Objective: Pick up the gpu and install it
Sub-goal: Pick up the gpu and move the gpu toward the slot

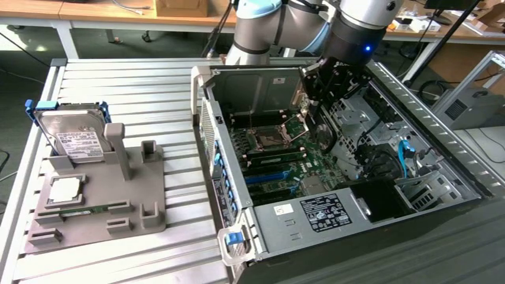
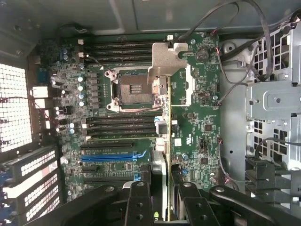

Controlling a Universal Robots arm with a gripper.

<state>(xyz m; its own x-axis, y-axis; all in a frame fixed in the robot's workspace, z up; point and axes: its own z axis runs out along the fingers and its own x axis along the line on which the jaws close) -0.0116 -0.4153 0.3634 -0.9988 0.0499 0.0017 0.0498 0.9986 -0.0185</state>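
My gripper (image 1: 320, 94) hangs inside the open computer case (image 1: 207, 112), above the motherboard (image 1: 272, 157). It is shut on the gpu (image 1: 309, 120), a thin dark card held on edge and pointing down toward the board. In the wrist view the gpu (image 2: 164, 94) runs edge-on out from between the two black fingers (image 2: 138, 202), with its silver bracket at the far end over the area beside the CPU socket (image 2: 131, 87). The card floats above the board and sits in no slot. The blue expansion slot (image 2: 110, 156) lies off to one side of the card.
On the exterior view's left a grey fixture (image 1: 99, 201) holds a silver hard drive (image 1: 75, 139) in a blue frame, a small square chip (image 1: 65, 189) and a memory stick. The case walls, drive cage (image 1: 430, 183) and loose cables (image 2: 225, 70) crowd the gripper.
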